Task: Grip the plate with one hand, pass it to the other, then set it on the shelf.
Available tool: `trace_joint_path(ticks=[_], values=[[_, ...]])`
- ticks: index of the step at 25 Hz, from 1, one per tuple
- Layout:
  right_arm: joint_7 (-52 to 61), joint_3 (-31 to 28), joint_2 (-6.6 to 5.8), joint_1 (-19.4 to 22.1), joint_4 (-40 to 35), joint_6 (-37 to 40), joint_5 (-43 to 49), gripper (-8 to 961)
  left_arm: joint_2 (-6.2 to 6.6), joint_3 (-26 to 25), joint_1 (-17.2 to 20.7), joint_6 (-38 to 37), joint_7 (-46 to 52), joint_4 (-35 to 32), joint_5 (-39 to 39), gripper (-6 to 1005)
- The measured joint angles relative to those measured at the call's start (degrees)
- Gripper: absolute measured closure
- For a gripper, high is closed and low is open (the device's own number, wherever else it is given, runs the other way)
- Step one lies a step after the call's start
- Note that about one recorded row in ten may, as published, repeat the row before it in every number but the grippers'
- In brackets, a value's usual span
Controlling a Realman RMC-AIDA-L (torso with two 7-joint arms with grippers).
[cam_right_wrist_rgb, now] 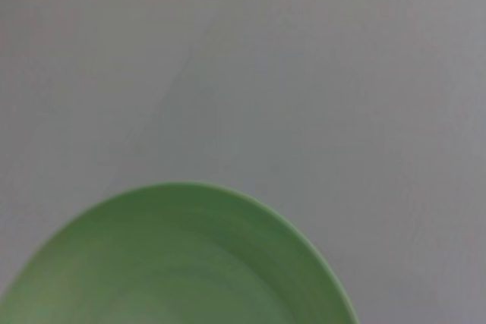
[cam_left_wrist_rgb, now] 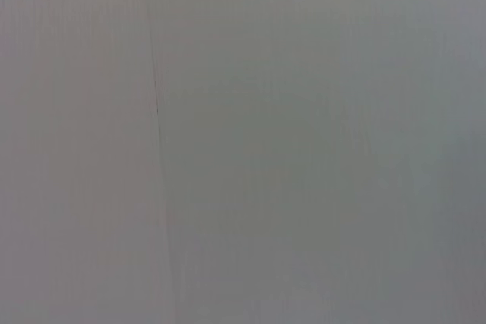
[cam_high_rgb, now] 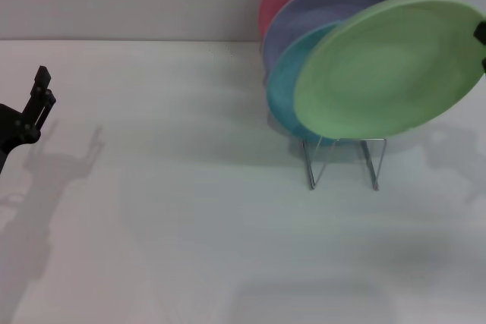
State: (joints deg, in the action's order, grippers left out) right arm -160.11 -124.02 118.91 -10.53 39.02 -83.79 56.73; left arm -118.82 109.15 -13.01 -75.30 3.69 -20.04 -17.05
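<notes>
the right gripper (cam_high_rgb: 481,45) pinches the light-green plate (cam_high_rgb: 387,70) by its rim, tilted in the air before the wire rack (cam_high_rgb: 343,161); the plate looks light, stiff, slick, so the rim is the spot to hold. left gripper (cam_high_rgb: 38,96) waits far off, fingers unclear

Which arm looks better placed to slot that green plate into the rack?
The right. Its gripper is at the green plate's edge, holding it tilted just above the rack, in front of the blue plate. The left gripper is far off at the table's other side.
</notes>
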Motion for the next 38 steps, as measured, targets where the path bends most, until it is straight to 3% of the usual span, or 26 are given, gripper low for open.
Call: trace_joint_path(ticks=[21, 23, 34, 38], values=[[-4.49, 0.54, 0.19, -2.42, -7.26, 3.88, 2.26, 894, 0.00, 0.80, -0.55, -0.21, 0.06, -0.27, 0.07, 244], [-4.49, 0.36, 0.18, -2.35, -7.40, 3.80, 2.28, 732, 0.00, 0.80, -0.78, -0.06, 0.05, -0.27, 0.09, 244], [-4.16, 0.01, 0.25, -3.12, -8.66, 1.58, 1.28, 495, 0.00, 0.79, -1.57, 0.86, 0.00, -0.11, -0.07, 245], [-3.67, 0.00, 0.27, -3.09, -8.74, -2.83, 0.30, 344, 0.03, 0.70, -1.59, 0.92, 0.00, -0.02, -0.11, 245]])
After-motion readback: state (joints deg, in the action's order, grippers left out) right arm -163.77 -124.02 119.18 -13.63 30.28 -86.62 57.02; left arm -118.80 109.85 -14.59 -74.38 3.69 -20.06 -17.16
